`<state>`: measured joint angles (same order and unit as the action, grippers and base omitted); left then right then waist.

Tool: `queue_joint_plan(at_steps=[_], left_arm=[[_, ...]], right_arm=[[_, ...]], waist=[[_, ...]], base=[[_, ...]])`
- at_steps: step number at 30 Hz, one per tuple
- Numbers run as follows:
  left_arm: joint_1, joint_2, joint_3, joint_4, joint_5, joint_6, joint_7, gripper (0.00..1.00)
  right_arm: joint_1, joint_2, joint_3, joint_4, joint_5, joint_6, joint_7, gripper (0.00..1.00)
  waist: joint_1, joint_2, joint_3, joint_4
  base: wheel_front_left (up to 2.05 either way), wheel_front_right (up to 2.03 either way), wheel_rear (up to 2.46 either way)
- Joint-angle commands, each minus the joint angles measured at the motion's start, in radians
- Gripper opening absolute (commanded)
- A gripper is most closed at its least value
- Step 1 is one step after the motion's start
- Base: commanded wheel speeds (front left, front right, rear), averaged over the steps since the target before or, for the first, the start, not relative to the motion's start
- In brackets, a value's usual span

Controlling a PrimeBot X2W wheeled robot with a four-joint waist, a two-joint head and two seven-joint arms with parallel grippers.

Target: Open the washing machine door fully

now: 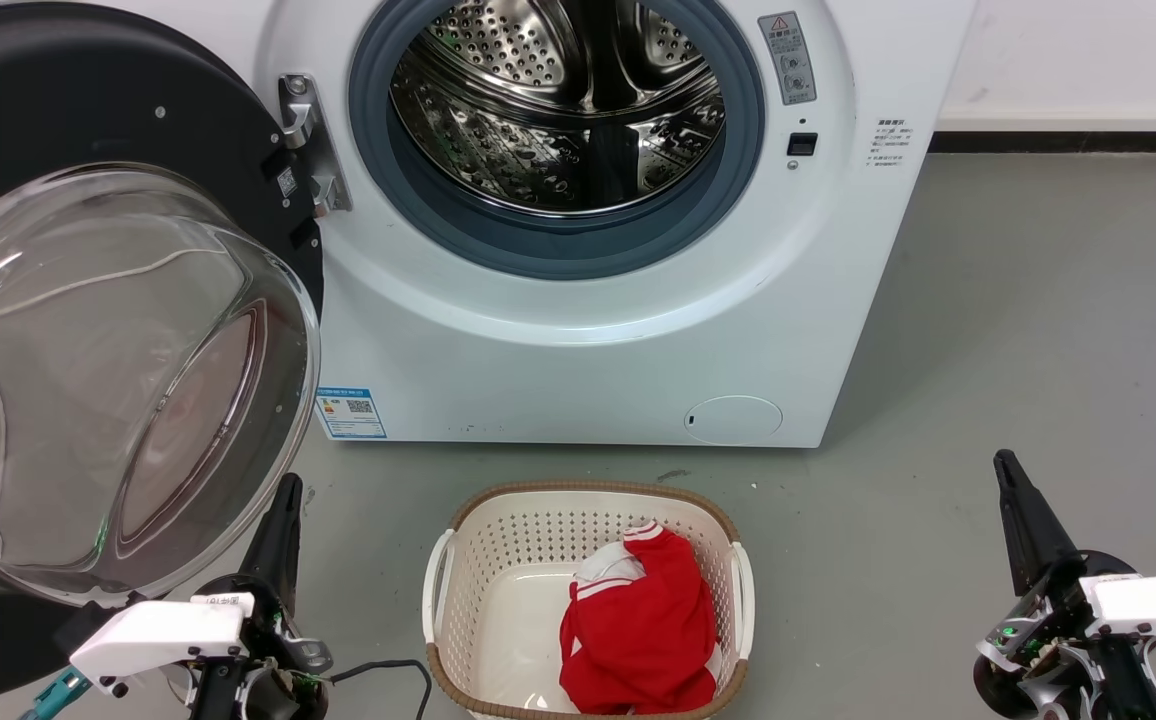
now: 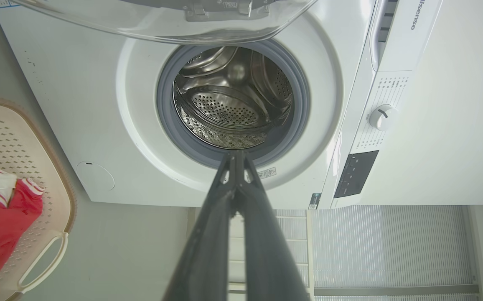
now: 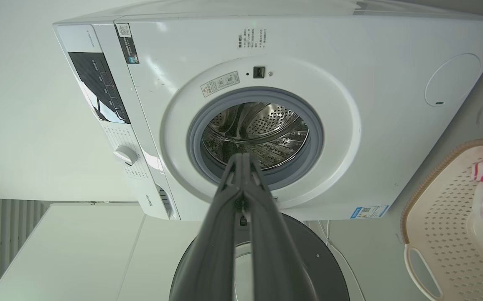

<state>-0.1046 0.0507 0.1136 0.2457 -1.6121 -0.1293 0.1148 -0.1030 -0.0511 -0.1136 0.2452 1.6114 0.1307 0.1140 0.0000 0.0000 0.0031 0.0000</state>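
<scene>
Left of the drum opening, the washing machine door stands wide open on its hinge. Its inner face and glass bowl are turned toward the robot, and the steel drum is fully exposed. The left claw is the nearer one. Its fingers are pressed together and point up just beside the bowl's lower right edge, with the door up and to its left. Whether the tips touch the glass I cannot tell; the left wrist view suggests a gap. The right claw, fingers also together, hovers well apart from the door, to the right of the laundry basket on the floor. By my reading the door is at or close to full swing. Any last push would fall to the left arm, pressing the rim leftward and away from the machine's front.
</scene>
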Motion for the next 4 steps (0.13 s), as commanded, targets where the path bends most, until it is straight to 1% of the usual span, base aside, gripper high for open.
queue_joint_plan(at_steps=[1, 4], left_arm=[[-0.008, -0.002, 0.003, 0.001, -0.001, -0.004, 0.003, 0.00], [-0.008, -0.002, 0.003, 0.001, -0.001, -0.004, 0.003, 0.00]], right_arm=[[-0.011, 0.000, -0.001, 0.001, 0.003, 0.000, 0.002, 0.00], [-0.011, 0.000, -0.001, 0.001, 0.003, 0.000, 0.002, 0.00]], waist=[[0.0000, 0.0000, 0.000, 0.000], [0.0000, 0.0000, 0.000, 0.000]], base=[[0.00, 0.00, 0.00], [0.00, 0.00, 0.00]])
